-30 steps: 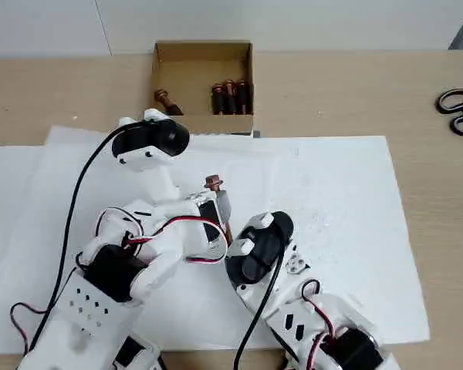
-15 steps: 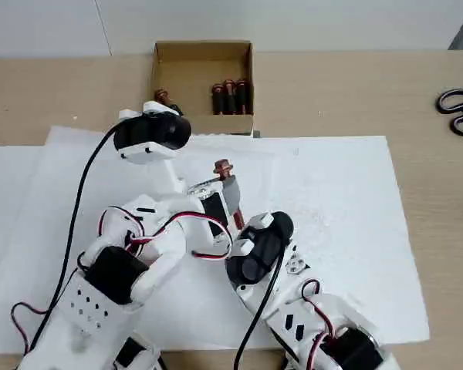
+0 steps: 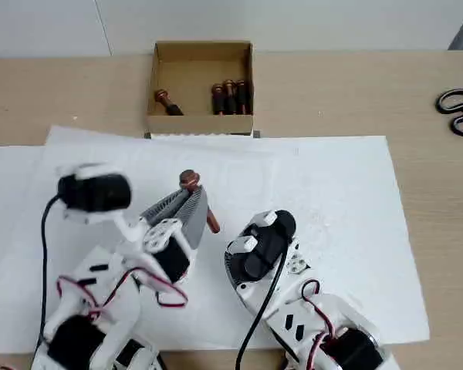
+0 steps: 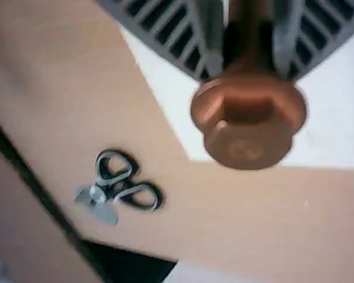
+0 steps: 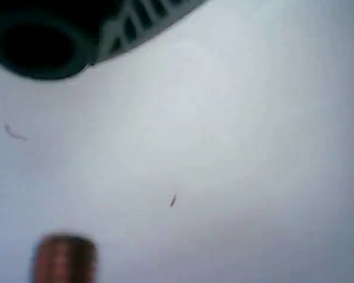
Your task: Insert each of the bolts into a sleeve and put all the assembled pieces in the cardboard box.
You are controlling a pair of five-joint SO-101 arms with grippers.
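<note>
Copper bolt [image 3: 190, 180] is clamped in the left gripper [image 3: 190, 197], its head protruding past the fingertips, and is held tilted above the white paper [image 3: 332, 200] on the tabletop [image 3: 332, 92]. Cardboard box [image 3: 201, 123] is located well ahead of that gripper, with three assembled pieces [image 3: 231, 97] side by side and one more [image 3: 168, 102] lying apart inside; scissors [image 3: 459, 110] are set far off to its right. Right gripper [image 5: 65, 41] is positioned low over the paper just beside the left one; whether it is apart or together cannot be told, and a blurred copper piece [image 5: 65, 258] is seen near it.
</note>
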